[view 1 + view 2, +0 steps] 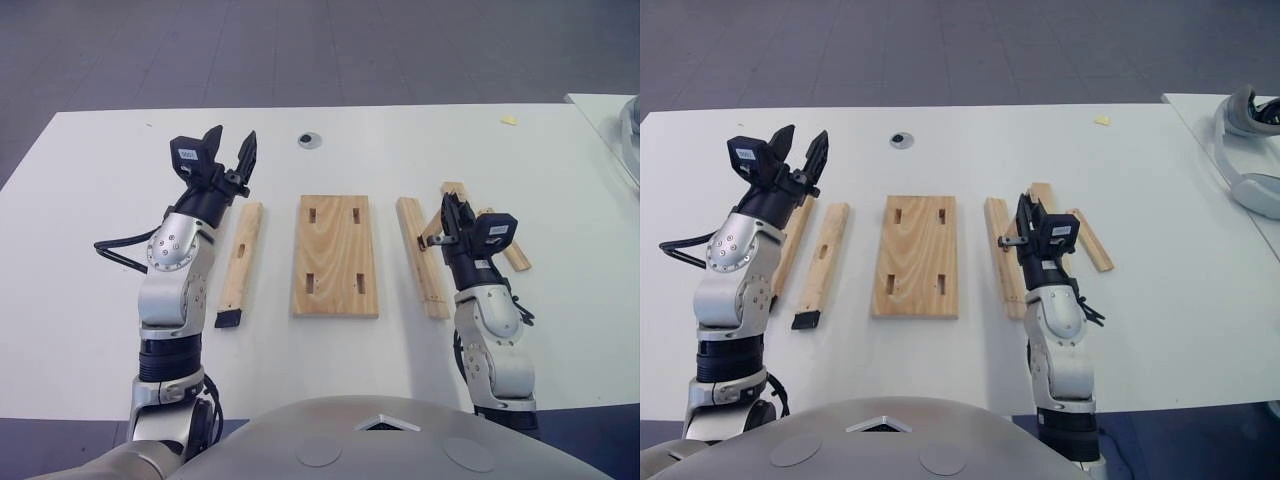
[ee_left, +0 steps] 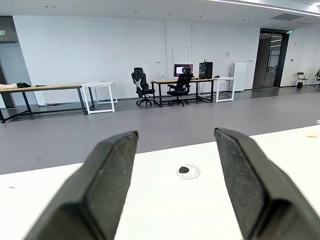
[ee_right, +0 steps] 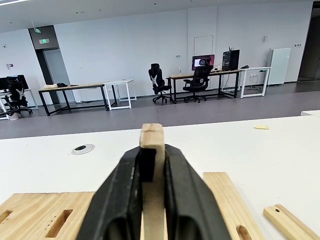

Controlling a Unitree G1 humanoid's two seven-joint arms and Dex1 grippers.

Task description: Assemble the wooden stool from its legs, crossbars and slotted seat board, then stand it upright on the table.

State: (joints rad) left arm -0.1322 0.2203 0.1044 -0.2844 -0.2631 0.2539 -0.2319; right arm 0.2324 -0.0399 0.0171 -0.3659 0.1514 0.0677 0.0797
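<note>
The slotted seat board [image 1: 335, 255] lies flat mid-table. To its left lies a leg [image 1: 241, 258] with a black foot; a second leg [image 1: 790, 240] lies partly under my left arm. My left gripper [image 1: 228, 158] hangs open above their far ends, with nothing between its fingers [image 2: 112, 175]. Right of the board lies another slotted leg [image 1: 421, 255]. My right gripper [image 1: 447, 218] is shut on a thin crossbar [image 3: 151, 137], whose far end [image 1: 1040, 190] points away from me. A further crossbar [image 1: 1090, 240] lies to the right.
A round cable grommet [image 1: 310, 140] sits in the table behind the board, and a yellow scrap [image 1: 509, 119] lies at the far right. A black cable [image 1: 115, 250] loops beside my left arm. A second table with a white headset [image 1: 1250, 150] stands to the right.
</note>
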